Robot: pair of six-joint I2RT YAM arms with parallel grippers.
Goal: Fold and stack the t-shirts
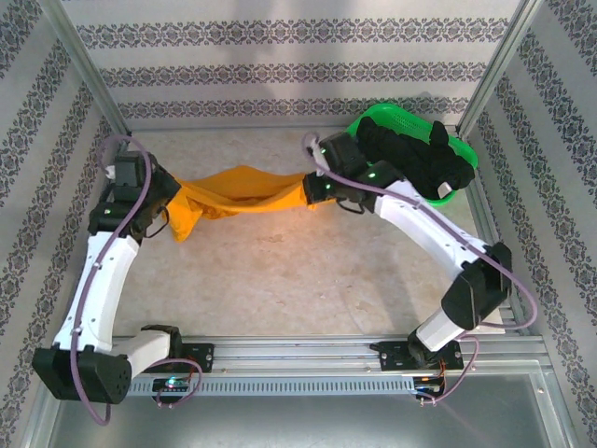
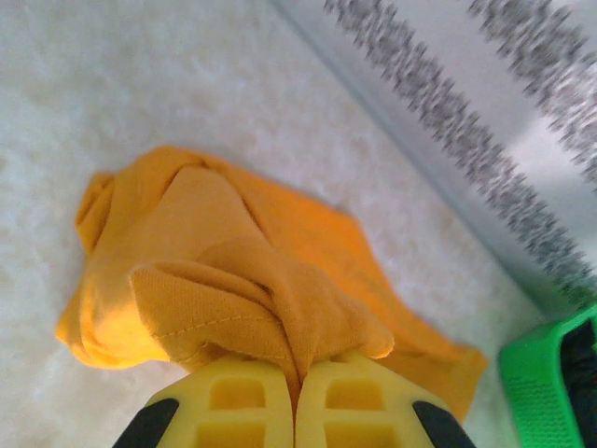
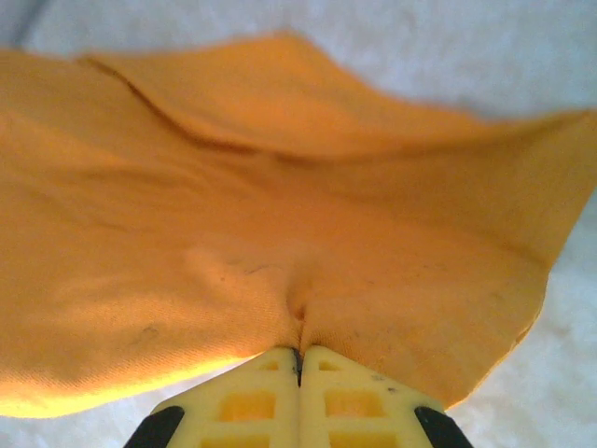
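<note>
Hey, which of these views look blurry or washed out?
Left wrist: patterned wall streaked with blur, table washed out, orange t-shirt fairly sharp. Right wrist: the shirt's cloth is soft close up. Top external: crisp, evenly lit.

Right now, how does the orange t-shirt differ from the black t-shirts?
The orange t-shirt is stretched between the left gripper and right gripper, both shut on its edges; the black t-shirts lie heaped in the green basket, untouched. The orange t-shirt is held up in a long band above the table; the black t-shirts are bunched. Both are unfolded soft cloth.
</note>
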